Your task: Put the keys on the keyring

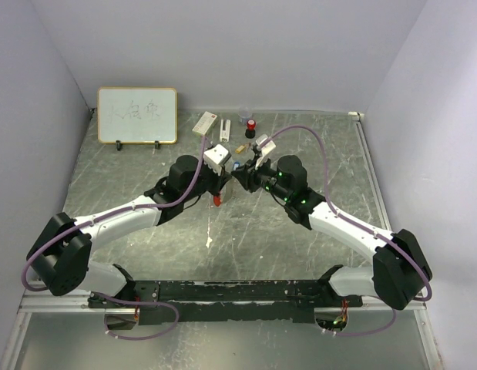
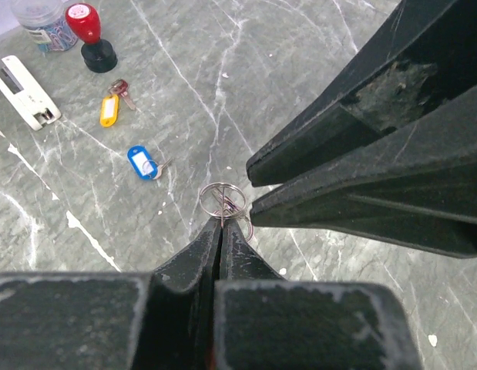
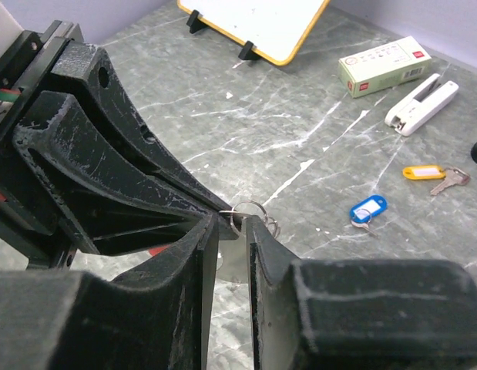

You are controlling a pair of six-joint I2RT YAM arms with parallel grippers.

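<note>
**Inspector:** Location of the keyring?

**Assistant:** The keyring sits at centre frame in the left wrist view. It is a thin silvery wire loop, seemingly raised off the table. The left claw is clenched on its lower edge. In the top view a red tag hangs beneath that claw.

**Inspector:** And the right claw?

**Assistant:** The right claw has its jaws a narrow gap apart at the loop's rim. Whether they have bitten on the wire, I cannot tell.

**Inspector:** Handling?

**Assistant:** In my judgement it is very light, springy wire, smooth and apt to twist out of a pinch. It is best gripped across the wire at the rim.

**Inspector:** The keys?

**Assistant:** Both lie flat on the table, untouched, in the left half of the left wrist view.
- **Blue-headed key**: this one is nearer the loop. Its long axis runs upper left to lower right, blade toward the right.
- **Yellow-headed key**: this one lies further to the upper left. Its head is near vertical in frame, blade toward the upper right.

Both look small, stiff and light. I would take each by its plastic head, the widest part.
</note>
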